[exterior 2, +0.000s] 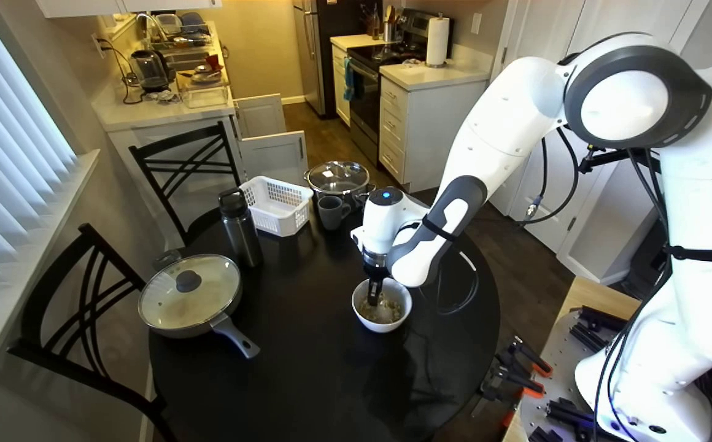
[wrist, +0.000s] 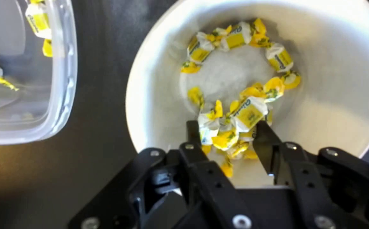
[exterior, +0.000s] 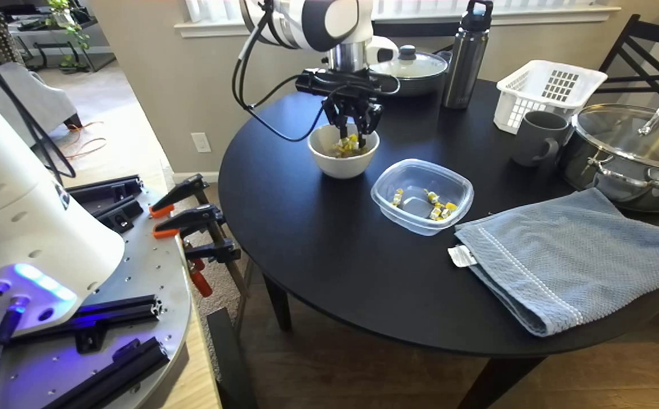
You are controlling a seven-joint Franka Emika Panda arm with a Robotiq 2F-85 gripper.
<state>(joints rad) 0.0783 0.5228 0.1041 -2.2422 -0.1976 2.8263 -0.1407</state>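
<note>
We saw the end effector (wrist: pixel 227 129) inside the white bowl (wrist: pixel 337 101), its fingers (wrist: pixel 267 140) apart with wrapped candies (wrist: pixel 249 113) between them; we could not tell whether it gripped any. More candies lay around the bowl's bottom. Near the bowl sat a clear tub (wrist: pixel 62 105) with a few others. Farther off on the table (exterior: pixel 307 255), in an exterior view, we noted a folded blue towel (exterior: pixel 579 250), a gray mug (exterior: pixel 537 136) and a lidded pot (exterior: pixel 625 180).

Reaches into a round white bowl (wrist: pixel 330 89) with a black two-fingered gripper (wrist: pixel 227 127), parted around yellow-and-white wrapped candies (wrist: pixel 225 138); impossible to tell whether gripping. Has more candies (wrist: pixel 236 38) toward the far side and, left, others in a clear plastic container (wrist: pixel 60 105) on a dark tabletop (wrist: pixel 105 79).
</note>
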